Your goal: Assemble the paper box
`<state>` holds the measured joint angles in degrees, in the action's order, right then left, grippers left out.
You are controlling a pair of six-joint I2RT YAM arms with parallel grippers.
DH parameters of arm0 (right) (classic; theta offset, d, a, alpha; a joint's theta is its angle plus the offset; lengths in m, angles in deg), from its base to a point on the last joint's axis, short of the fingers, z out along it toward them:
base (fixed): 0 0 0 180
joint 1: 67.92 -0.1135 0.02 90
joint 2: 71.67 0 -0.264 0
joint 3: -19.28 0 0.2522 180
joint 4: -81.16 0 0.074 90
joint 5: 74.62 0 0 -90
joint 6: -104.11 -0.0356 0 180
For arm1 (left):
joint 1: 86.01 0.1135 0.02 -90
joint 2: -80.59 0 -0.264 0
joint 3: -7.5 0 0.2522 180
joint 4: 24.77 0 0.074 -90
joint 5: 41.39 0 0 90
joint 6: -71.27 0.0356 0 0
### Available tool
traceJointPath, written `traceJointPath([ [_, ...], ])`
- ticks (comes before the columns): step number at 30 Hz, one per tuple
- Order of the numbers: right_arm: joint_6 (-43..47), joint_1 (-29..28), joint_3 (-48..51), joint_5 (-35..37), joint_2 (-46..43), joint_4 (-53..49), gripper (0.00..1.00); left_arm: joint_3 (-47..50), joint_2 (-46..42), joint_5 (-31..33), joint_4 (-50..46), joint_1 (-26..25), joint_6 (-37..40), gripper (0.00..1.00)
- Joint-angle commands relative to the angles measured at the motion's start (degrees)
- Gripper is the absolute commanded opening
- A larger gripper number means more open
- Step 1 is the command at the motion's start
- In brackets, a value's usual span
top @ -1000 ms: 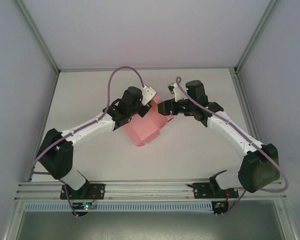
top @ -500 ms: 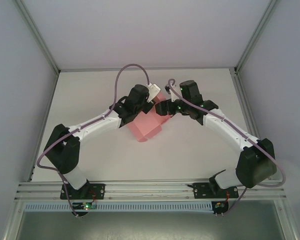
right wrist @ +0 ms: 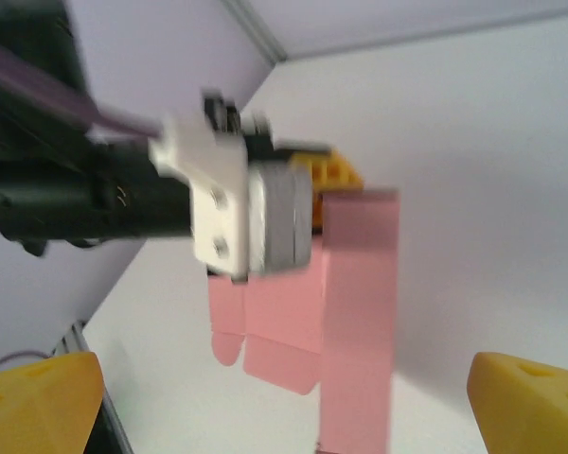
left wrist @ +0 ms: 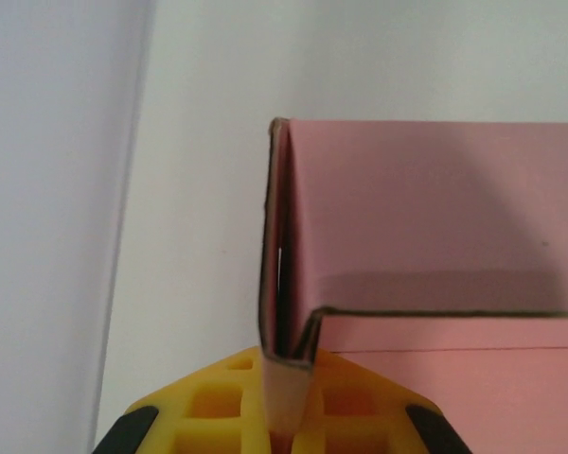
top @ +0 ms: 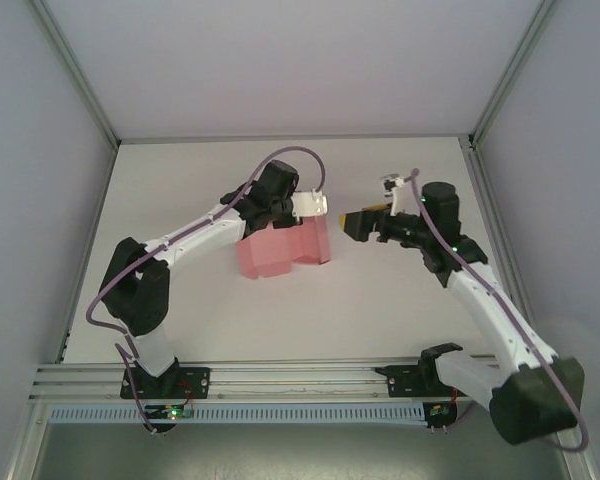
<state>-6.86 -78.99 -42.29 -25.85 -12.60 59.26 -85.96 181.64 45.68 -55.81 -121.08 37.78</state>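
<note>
**While the left gripper pinches the pink box, the right one stands wide beside it**

Where the left arm reaches out over the white tabletop [top: 180, 180], its left gripper [top: 322, 207] is closed on the pink die-cut paper box [top: 280, 250], clamped at the sheet's upper far corner. From the left wrist, a folded corner of pink card runs down between the yellow fingers [left wrist: 218, 402]. Two layers meet there, and one wall stands upright while another panel stretches away to the right. Seen from above, the partly folded box spreads toward the near side and the left of that grip, under the arm's wrist. I cannot tell whether its lower edge touches the table.

Just to the right of the box, and apart from it, the right gripper [top: 355, 222] points at the box's right edge with its jaws spread wide and nothing between them. In its wrist view the two yellow fingertips [right wrist: 38, 397] sit at the lower corners. The pink sheet hangs from the left gripper ahead of them, one long panel and shorter rounded flaps hanging down.
</note>
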Motion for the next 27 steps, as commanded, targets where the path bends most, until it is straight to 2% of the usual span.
traceJointPath([
  [1,0.0,4.8,0.1,9.8,-4.2,-6.5,0.98,-0.2,-1.3,-4.7,-10.0,-0.4,22.3,0.0],
  [3,1.7,7.3,-1.1,18.6,-5.5,-12.9,0.98,1.1,-2.3,-6.6,-9.2,-1.1,30.8,0.0],
  [5,3.2,9.5,-1.1,22.8,-6.1,-16.0,0.98,0.8,-2.5,-9.0,-11.1,-2.0,40.2,0.0],
  [10,2.8,12.7,1.2,20.8,-5.7,-15.0,0.98,0.9,0.1,-7.0,-15.2,-6.2,58.2,0.0],
  [13,2.3,13.6,1.7,19.3,-4.4,-14.4,0.98,4.7,1.0,-6.9,-14.7,-8.3,70.0,0.0],
  [16,2.0,14.1,2.0,17.4,-2.7,-13.6,0.98,9.2,1.0,-11.7,-8.2,-9.9,79.4,0.0],
  [18,1.8,14.4,2.0,16.1,-1.5,-13.3,0.98,8.3,1.6,-14.6,-10.2,-10.7,84.0,0.04],
  [20,1.5,14.6,2.2,15.0,-0.7,-12.7,0.98,7.4,2.0,-16.5,-11.5,-11.5,85.2,0.31],
  [21,1.5,14.6,2.1,14.9,-0.2,-12.5,0.98,6.9,2.1,-17.3,-12.1,-11.8,85.1,0.41],
  [22,1.5,14.7,2.2,14.8,0.1,-12.4,0.98,6.6,2.1,-17.2,-12.4,-12.1,84.6,0.47],
  [24,1.6,14.7,2.1,14.3,0.6,-12.1,0.98,6.4,1.5,-17.9,-11.9,-12.4,81.6,1.0],
  [27,1.6,14.7,2.0,13.5,1.1,-11.3,0.98,6.6,-0.8,-21.3,-11.0,-12.5,74.1,1.0],
])
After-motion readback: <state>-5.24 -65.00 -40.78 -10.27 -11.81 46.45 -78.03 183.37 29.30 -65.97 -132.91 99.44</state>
